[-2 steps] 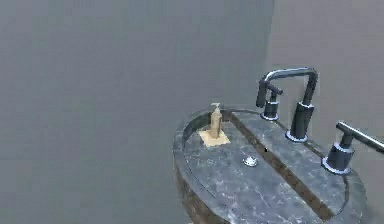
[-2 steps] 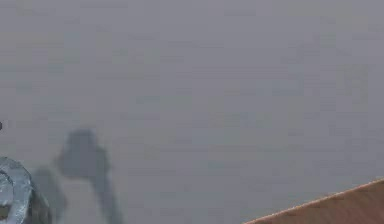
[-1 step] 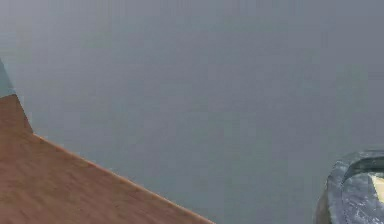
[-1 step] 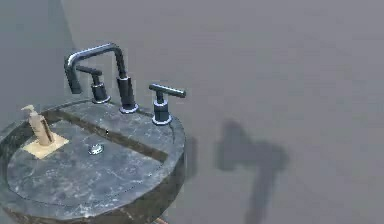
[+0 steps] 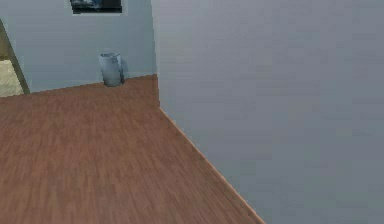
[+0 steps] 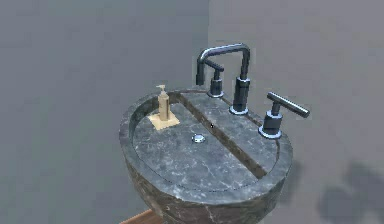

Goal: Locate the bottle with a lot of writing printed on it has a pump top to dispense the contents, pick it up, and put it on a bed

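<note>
A reddish-brown wooden plank floor (image 5: 90, 160) covers the lower left part. A large pale grey wall (image 5: 280, 90) stands on the right, its corner toward the middle. Farther back, a small grey cylindrical bin (image 5: 111, 69) stands on the floor against a pale grey-blue back wall (image 5: 55, 45). A dark framed picture (image 5: 96, 6) hangs above it at the top edge.

- Robot's own body: its colours, shapes, cables, screws and markings cannot be told from the forward view or the arm side view.
</note>
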